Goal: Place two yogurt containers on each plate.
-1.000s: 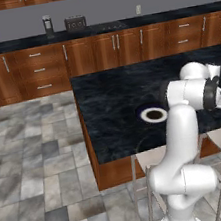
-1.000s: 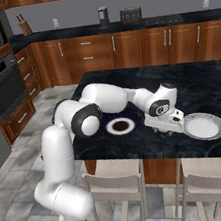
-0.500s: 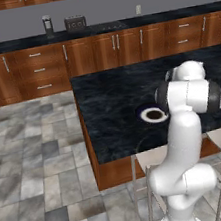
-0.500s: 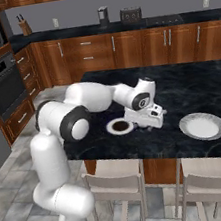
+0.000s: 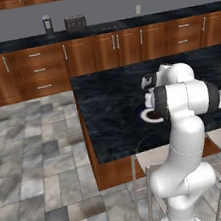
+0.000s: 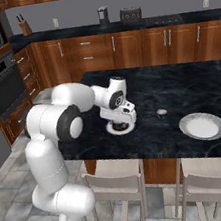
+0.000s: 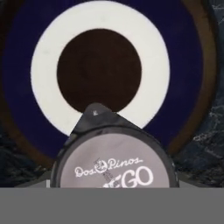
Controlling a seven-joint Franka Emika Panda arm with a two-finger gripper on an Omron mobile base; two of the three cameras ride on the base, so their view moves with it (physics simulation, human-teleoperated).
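Observation:
A round yogurt container (image 7: pixel 116 162) with a grey printed lid sits close under the hand, and my gripper (image 6: pixel 121 122) is shut on it. Right beneath it lies the dark-rimmed plate (image 7: pixel 100 15) with its white ring and dark centre; the tub hangs over the plate's near side. That plate (image 6: pixel 113 130) lies near the island's front left, partly behind the arm in the left base view (image 5: pixel 147 116). The pale grey-white plate (image 6: pixel 203 126) rests to the right. Another small yogurt container (image 6: pixel 161 112) stands on the dark counter between the two plates.
The dark stone island (image 6: pixel 179 86) has two bar stools (image 6: pixel 116 182) tucked along its front edge. Wooden cabinets line the back wall, with a toaster (image 6: pixel 131 14) on the rear counter. An oven (image 6: pixel 2 84) stands at the left.
The arm has swung left from beside the pale plate to above the dark-rimmed plate, carrying the yogurt container with it.

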